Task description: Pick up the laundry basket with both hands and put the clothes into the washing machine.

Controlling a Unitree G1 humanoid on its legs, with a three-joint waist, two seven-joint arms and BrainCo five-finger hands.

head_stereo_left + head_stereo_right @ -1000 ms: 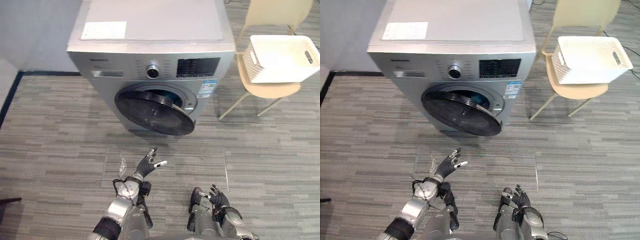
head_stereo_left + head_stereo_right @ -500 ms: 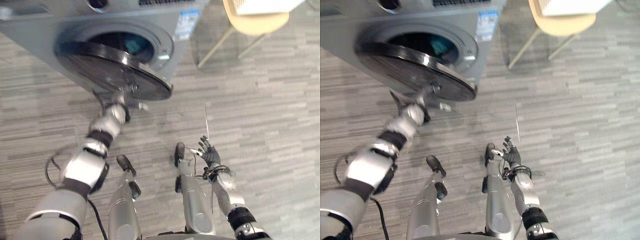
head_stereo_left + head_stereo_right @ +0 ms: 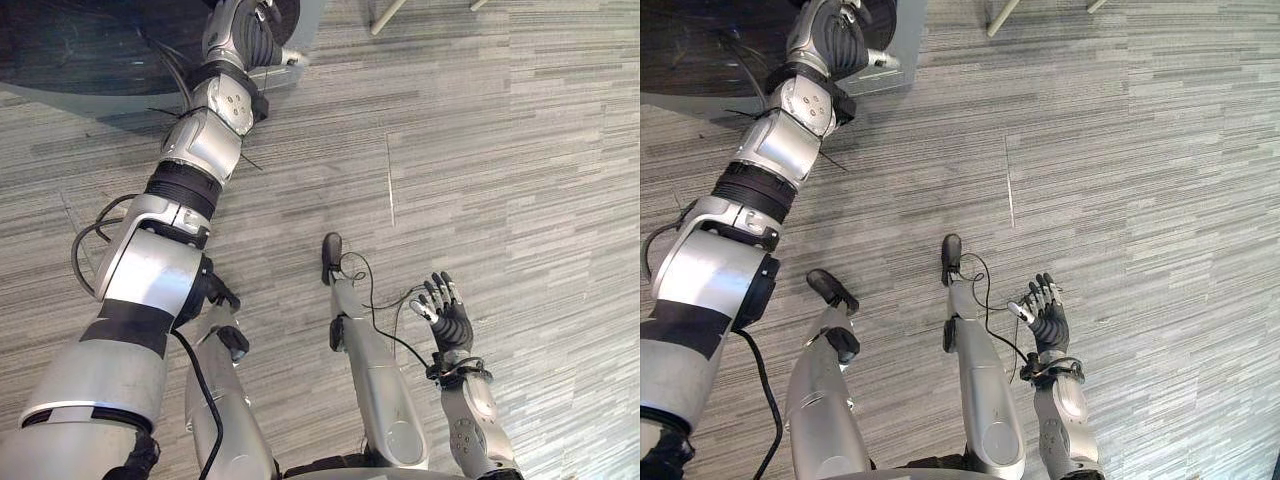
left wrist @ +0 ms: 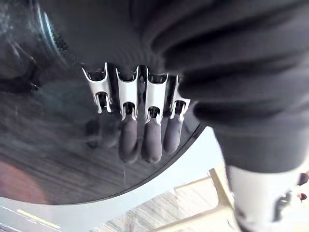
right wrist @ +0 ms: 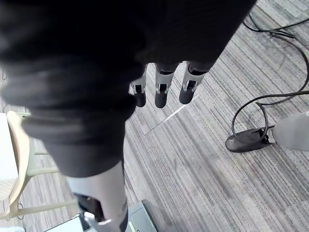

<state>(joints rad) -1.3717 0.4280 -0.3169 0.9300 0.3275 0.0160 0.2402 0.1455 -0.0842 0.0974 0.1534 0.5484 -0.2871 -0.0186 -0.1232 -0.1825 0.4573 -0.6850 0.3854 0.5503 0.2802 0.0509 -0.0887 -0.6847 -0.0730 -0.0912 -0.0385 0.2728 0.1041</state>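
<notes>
The washing machine's round dark glass door [image 3: 70, 50] is pushed shut at the top left of the eye views. My left arm reaches up to it, and my left hand [image 3: 240, 30] lies against the door's edge. In the left wrist view its fingers [image 4: 147, 140] are straight, with their dark tips on the glass [image 4: 58, 164]. My right hand [image 3: 448, 318] hovers low at the right above the floor, fingers [image 5: 161, 94] spread and relaxed, holding nothing.
Grey striped plank flooring [image 3: 520, 150] stretches to the right. A beige chair leg [image 3: 385, 15] shows at the top edge, and the chair [image 5: 17, 159] stands beside the machine. The machine's grey front [image 3: 898, 40] sits behind the left hand.
The camera has swung down toward the floor, so the machine has slid to the top edge. My left arm has stretched further and its hand now rests on the door. The right hand stays open.
</notes>
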